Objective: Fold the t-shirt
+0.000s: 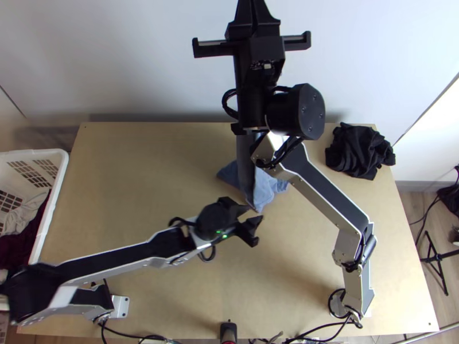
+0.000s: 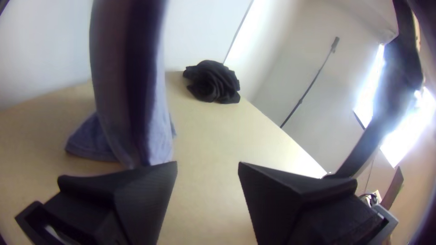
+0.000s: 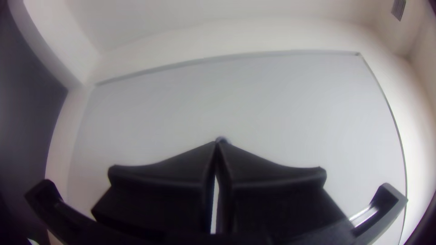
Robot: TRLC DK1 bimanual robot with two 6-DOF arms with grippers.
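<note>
High over the table's far part, my right gripper (image 1: 251,12) is shut, and in the right wrist view a small bit of cloth (image 3: 221,139) pokes out at the tips of this gripper (image 3: 218,143). The blue-grey t-shirt (image 1: 265,188) hangs from it in a long narrow length, its lower end bunched on the table. My left gripper (image 1: 256,214) stands open close by the shirt's low end, on the near side. From the left wrist, the hanging shirt (image 2: 131,81) is beyond one finger of the gripper (image 2: 208,167), and no cloth lies between the fingers.
A bunched black cloth (image 1: 358,151) lies at the table's far right corner. A white laundry basket (image 1: 53,206) with clothes in it stands at the left edge. The wall rises behind the table (image 1: 132,172). My right arm crosses over the table's right half.
</note>
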